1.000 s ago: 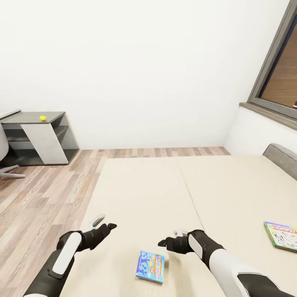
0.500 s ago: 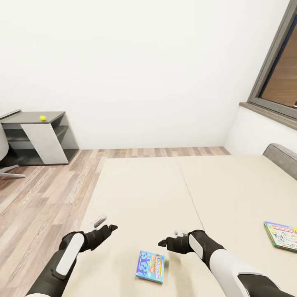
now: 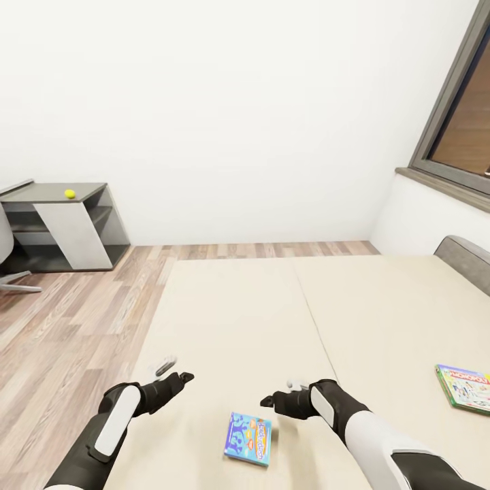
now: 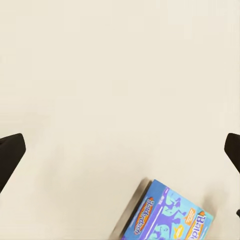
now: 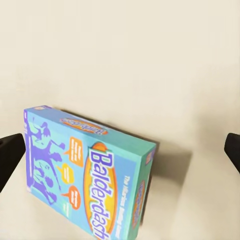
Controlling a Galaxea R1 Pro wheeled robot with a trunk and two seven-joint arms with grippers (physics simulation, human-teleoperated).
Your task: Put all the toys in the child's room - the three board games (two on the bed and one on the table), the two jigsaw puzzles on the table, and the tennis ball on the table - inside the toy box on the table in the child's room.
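— Anything moved since a second ago?

— Only the left arm: its pincer [image 3: 171, 371] has slid a little lower and nearer the robot over the bed [image 3: 272, 320]. Both boxes and the right pincer [image 3: 280, 395] are where they were.

— Where's the blue board game [image 3: 250, 439]?

— Flat on the beige mattress, close in front of the robot, between the two pincers and nearer the right one, touching neither. Its long axis runs roughly away from the robot toward the far wall, tilted slightly. The right wrist view shows its "Balderdash" cover [image 5: 90, 175] face up, title running along the long side.

— And the pincers?

— Both spread wide and holding nothing; in each wrist view the dark fingertips [image 4: 10, 155] sit at opposite edges with bare mattress between in the left one and the blue box between in the right.

— The other game?

— The Monopoly box [image 3: 466, 389] lies flat well off to the right, near the bed's edge, face up and slightly skewed.

— Anything else?

— A small yellow-green ball [image 3: 69, 194] sits on top of the dark grey desk [image 3: 64, 231] against the far wall, across the wood floor [image 3: 75, 320].
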